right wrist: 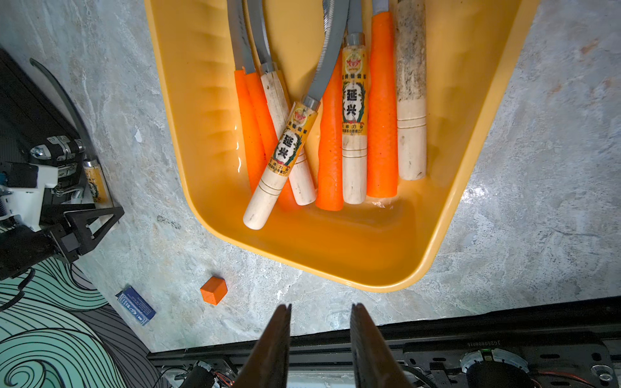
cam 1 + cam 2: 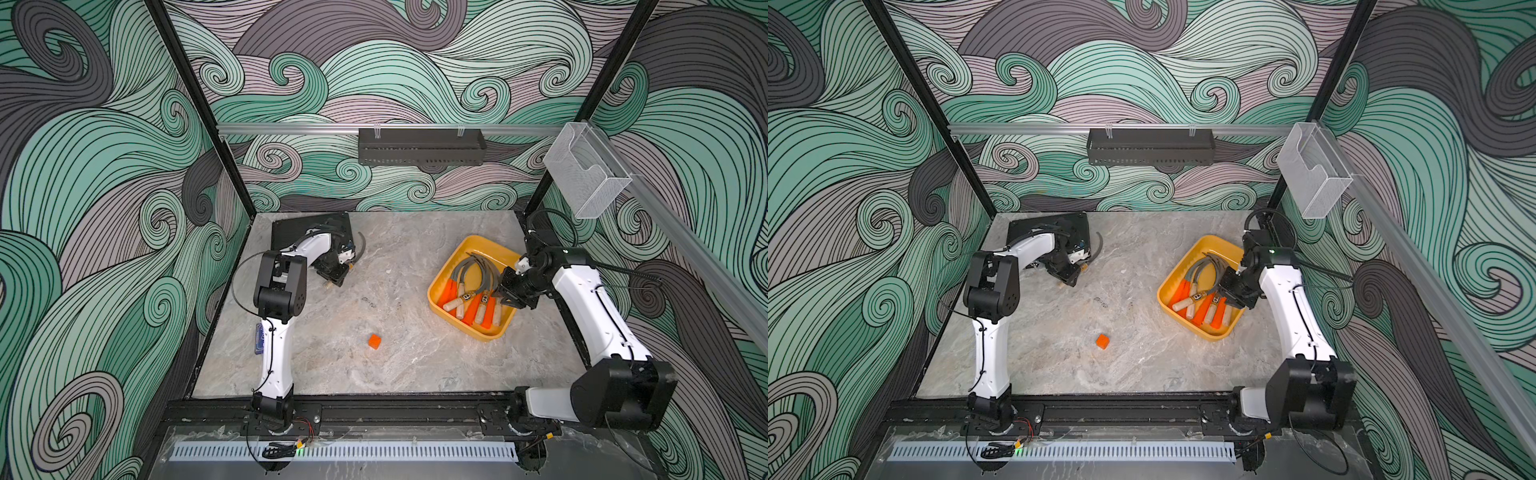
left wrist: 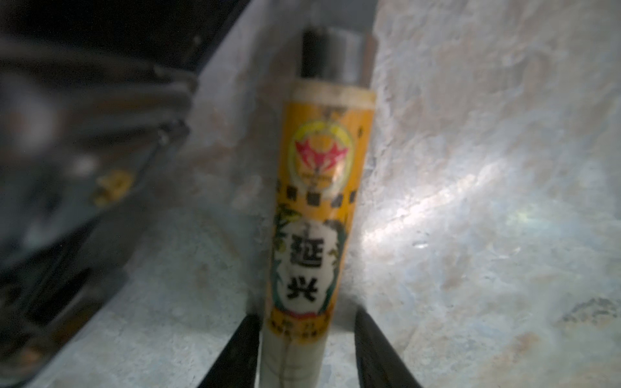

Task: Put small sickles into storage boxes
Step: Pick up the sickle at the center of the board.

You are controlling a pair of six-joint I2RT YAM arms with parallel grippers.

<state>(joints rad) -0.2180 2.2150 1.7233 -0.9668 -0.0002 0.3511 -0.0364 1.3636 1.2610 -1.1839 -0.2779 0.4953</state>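
Note:
One small sickle lies on the marble table beside a black case, its curved grey blade (image 2: 362, 245) showing in both top views (image 2: 1099, 245). My left gripper (image 2: 338, 276) is low over its pale labelled handle (image 3: 316, 201). The jaws stand on either side of the handle; one finger touches it and a gap is left at the other. Several small sickles (image 1: 353, 117) with orange and pale wooden handles lie in the yellow storage box (image 2: 478, 334). My right gripper (image 1: 321, 306) hovers by the box's right rim, open a little, with nothing between its fingers.
A small orange cube (image 2: 374, 341) sits alone on the table toward the front. The black ribbed case (image 2: 291, 230) lies at the back left under my left arm. A clear bin (image 2: 586, 174) and a black shelf (image 2: 422, 146) hang on the wall rails.

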